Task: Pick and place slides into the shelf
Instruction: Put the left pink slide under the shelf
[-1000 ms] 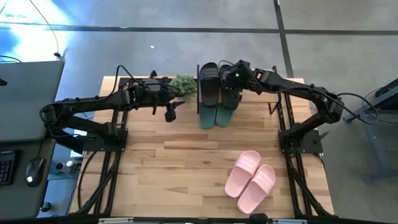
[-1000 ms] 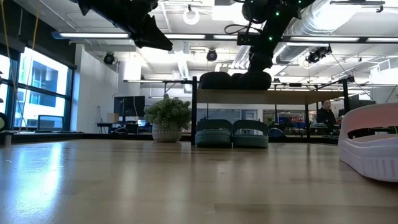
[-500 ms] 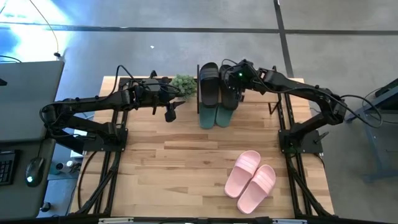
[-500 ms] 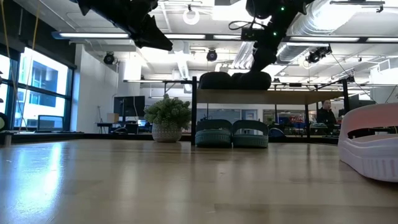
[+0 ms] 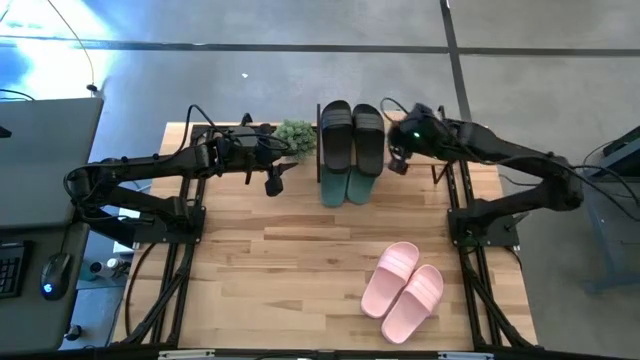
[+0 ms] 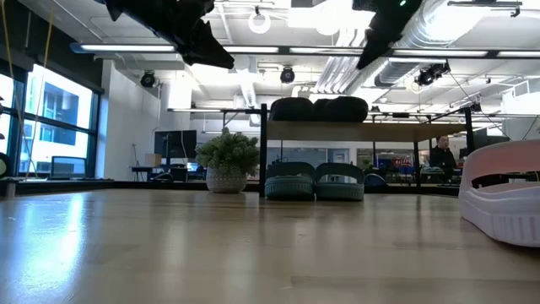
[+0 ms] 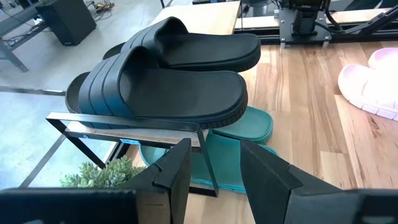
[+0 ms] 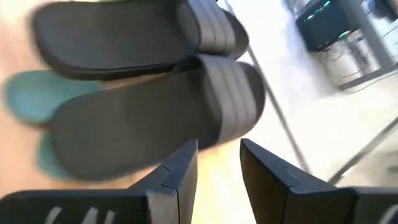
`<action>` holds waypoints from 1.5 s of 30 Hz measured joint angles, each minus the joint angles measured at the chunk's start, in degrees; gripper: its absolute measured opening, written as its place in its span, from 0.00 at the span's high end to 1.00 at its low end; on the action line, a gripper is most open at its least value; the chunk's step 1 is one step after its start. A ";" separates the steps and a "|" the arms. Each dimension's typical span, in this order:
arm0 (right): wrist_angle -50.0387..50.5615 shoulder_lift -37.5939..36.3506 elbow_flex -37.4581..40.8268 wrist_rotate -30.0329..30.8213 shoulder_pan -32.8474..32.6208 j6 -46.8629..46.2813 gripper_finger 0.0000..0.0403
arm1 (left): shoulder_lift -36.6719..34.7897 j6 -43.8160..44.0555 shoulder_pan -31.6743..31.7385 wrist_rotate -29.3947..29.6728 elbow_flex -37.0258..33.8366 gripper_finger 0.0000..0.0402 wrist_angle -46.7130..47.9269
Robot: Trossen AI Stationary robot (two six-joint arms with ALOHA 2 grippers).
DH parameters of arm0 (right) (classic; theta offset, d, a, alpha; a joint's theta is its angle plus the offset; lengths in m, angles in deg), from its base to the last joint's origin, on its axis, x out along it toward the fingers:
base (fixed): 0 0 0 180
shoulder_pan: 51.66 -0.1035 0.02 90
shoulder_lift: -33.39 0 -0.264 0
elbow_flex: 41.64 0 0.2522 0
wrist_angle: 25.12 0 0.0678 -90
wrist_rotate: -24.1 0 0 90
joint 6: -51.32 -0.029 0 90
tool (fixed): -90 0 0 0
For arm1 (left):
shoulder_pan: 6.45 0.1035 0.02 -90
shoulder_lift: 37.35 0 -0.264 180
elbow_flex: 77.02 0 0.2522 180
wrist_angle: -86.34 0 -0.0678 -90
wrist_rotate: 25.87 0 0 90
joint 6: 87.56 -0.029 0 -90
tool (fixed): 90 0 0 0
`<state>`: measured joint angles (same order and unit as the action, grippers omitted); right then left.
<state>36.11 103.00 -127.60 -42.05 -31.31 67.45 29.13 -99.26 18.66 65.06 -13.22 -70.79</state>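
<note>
The pale pink pair (image 5: 403, 291), long axes running near-left to far-right, lay near-right, closer to the empty, part-open right gripper (image 5: 398, 160) than the empty, part-open left gripper (image 5: 274, 182).

No text, label, brand, number or sign can be read anywhere in these views.
</note>
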 joint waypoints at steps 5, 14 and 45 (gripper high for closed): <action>7.81 -5.77 0.00 -3.06 -5.17 -9.91 0.73 | 0.00 0.00 -0.01 0.00 0.00 0.70 0.00; 14.84 -9.97 -0.04 -6.02 -20.99 -29.71 0.73 | 0.00 0.00 -0.01 0.00 0.00 0.70 0.00; 31.81 18.23 -0.85 -9.90 -56.56 -80.96 0.73 | 0.00 0.00 0.00 0.13 0.00 0.70 0.02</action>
<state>67.91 121.23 -128.45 -51.96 -87.87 -13.51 29.13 -99.26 18.66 65.19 -13.22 -70.77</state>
